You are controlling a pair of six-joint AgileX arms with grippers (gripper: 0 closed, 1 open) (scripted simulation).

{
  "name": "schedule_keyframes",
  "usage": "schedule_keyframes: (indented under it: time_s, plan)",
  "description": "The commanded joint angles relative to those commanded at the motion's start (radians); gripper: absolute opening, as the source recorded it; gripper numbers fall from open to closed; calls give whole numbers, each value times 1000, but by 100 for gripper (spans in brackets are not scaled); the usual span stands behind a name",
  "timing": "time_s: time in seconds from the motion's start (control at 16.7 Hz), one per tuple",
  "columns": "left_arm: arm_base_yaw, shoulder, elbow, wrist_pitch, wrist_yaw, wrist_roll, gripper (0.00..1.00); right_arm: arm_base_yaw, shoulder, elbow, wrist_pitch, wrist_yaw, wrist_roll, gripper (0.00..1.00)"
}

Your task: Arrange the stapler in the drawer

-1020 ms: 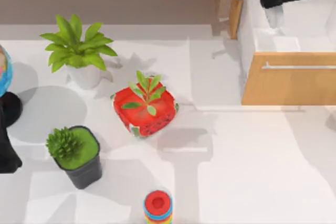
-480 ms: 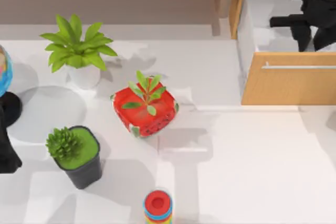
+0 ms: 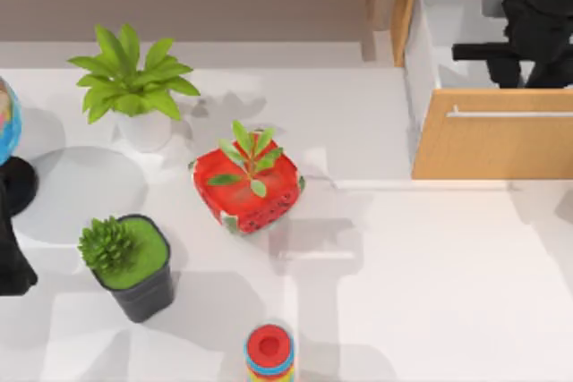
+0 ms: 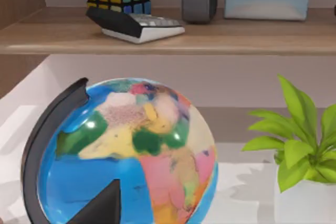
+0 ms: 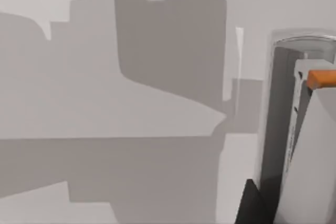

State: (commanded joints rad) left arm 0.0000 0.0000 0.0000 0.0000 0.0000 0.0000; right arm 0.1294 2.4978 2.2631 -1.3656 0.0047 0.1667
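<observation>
The right claw [image 3: 515,69] hung over the open drawer [image 3: 488,145], just behind its wooden front. I could not tell from any view whether its fingers were open or closed. In the right wrist view the stapler [image 5: 304,129], a pale grey bar with an orange tab, stood close beside the claw against the drawer's white floor. Whether it lay on that floor or hung from the claw could not be told.

The step in hand looked like the placing itself. To do it well, the stapler should sit flat on the floor beneath the claw, clear of the walls on either side. The claw should let go only once the stapler rests down, then lift straight up (a sideways pull could drag it against the front panel).

The left claw stayed parked far off to the side, beside the globe [image 4: 131,156] on the bench [image 3: 430,275].
</observation>
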Motion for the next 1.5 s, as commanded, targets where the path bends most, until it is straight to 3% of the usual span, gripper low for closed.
schedule_keyframes:
  time_s: [0.6,1.38,1.5]
  plan:
    - [0,0,0,0,0,0,100,4,-2,-39,38,0,0,0]
    - [0,0,0,0,0,0,100,4,-2,-39,38,0,0,98]
    - [0,0,0,0,0,0,100,4,-2,-39,38,0,0,100]
